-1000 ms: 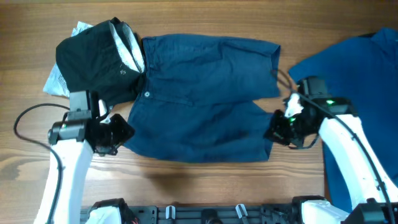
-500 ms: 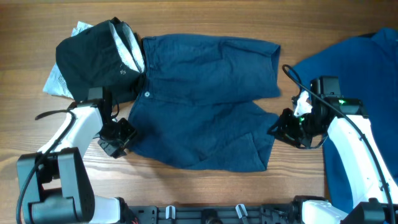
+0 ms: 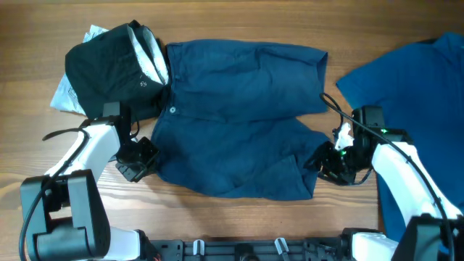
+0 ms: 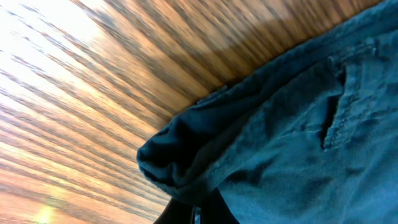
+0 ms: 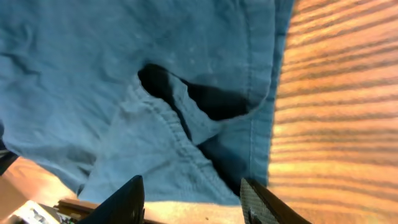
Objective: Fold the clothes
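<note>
Left gripper (image 3: 138, 158) sits at the near-left corner of the shorts (image 3: 239, 109), jaws together and clamped on a bunch of cloth at the near end of the waistband (image 3: 165, 134). The left wrist view shows a rolled lip of teal fabric gathered right at the dark fingertips (image 4: 177, 214); the tips are in view at the bottom frame edge, so the bite is probably shallow, not deep. Right gripper (image 3: 328, 161) is at the opposite, near-right corner, over the hem of the near leg (image 3: 308, 170), fingers apart with nothing between them. Its wrist view looks down into the open, rumpled leg mouth (image 5: 205, 102) beside bare table (image 5: 336, 93). Shorts lie flat across the middle of the table, waistband left, legs right, small pale button (image 3: 172, 110) facing up; far leg smooth, near leg creased toward its hem. Far end of the waistband touches the black garment (image 3: 109, 69). The royal-blue shirt (image 3: 413, 80) lies at the right, near the leg hems but apart. Reading: the grippers are set on the two near corners so the near edge can be lifted and carried over to the far edge, leg on leg. Left side has its hold; right side has not, so lifting now would skew the cloth. Fold not yet begun. Risk: the waistband dragging the black garment along as it moves.
</note>
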Controlling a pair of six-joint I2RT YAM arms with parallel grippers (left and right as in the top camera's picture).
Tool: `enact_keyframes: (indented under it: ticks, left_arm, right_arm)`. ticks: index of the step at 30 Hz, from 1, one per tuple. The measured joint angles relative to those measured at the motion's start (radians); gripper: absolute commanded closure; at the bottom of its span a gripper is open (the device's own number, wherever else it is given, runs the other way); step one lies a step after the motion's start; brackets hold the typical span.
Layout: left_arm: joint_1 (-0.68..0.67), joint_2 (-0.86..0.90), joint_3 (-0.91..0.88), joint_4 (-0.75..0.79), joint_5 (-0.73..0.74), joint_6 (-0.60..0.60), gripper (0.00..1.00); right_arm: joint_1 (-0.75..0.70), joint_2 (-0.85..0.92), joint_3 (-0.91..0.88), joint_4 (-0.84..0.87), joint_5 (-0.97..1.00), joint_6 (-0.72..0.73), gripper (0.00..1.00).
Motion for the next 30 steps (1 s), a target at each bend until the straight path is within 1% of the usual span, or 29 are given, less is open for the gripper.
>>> enact_keyframes:
  ticks: [3, 5, 9, 10, 13, 15, 16, 23, 26, 27, 28, 29, 30]
  left_arm:
    - [0.000, 0.000, 0.000, 0.000, 0.010, 0.000, 0.96]
    - [0.000, 0.000, 0.000, 0.000, 0.013, 0.000, 0.96]
    - [0.000, 0.000, 0.000, 0.000, 0.017, 0.004, 0.96]
    - [0.000, 0.000, 0.000, 0.000, 0.016, 0.005, 0.96]
    - [0.000, 0.000, 0.000, 0.000, 0.017, 0.008, 0.96]
    - [0.000, 0.000, 0.000, 0.001, 0.019, 0.008, 0.96]
    - [0.000, 0.000, 0.000, 0.002, 0.020, 0.008, 0.96]
    - [0.000, 0.000, 0.000, 0.003, 0.020, 0.008, 0.96]
    - [0.000, 0.000, 0.000, 0.003, 0.020, 0.027, 0.96]
    - [0.000, 0.000, 0.000, 0.003, 0.020, 0.035, 0.96]
    - [0.000, -0.002, 0.000, 0.003, 0.020, 0.045, 0.96]
    - [0.000, -0.004, 0.000, 0.003, 0.020, 0.049, 0.96]
    - [0.000, -0.012, -0.002, 0.004, 0.020, 0.053, 0.96]
  right_arm:
    - [0.019, 0.057, -0.009, 0.085, -0.031, 0.011, 0.50]
    - [0.061, 0.112, -0.009, 0.136, -0.047, 0.019, 0.51]
    - [0.092, 0.210, -0.009, 0.161, -0.058, 0.022, 0.57]
    - [0.091, 0.217, -0.009, 0.154, -0.066, 0.018, 0.62]
    - [0.092, 0.228, -0.009, 0.102, -0.069, -0.008, 0.85]
    - [0.092, 0.232, -0.010, 0.064, -0.076, -0.032, 0.93]
    - [0.092, 0.232, -0.010, 0.048, -0.082, -0.047, 0.95]
    - [0.092, 0.226, -0.010, 0.013, -0.167, -0.106, 0.96]
    - [0.092, 0.158, 0.012, 0.001, -0.180, -0.126, 0.96]
    - [0.092, 0.122, 0.029, -0.003, -0.181, -0.129, 0.73]
    - [0.092, 0.083, 0.048, -0.002, -0.182, -0.132, 0.44]
    - [0.092, 0.061, 0.058, -0.002, -0.179, -0.131, 0.30]
    - [0.092, 0.035, 0.067, -0.002, -0.169, -0.129, 0.27]
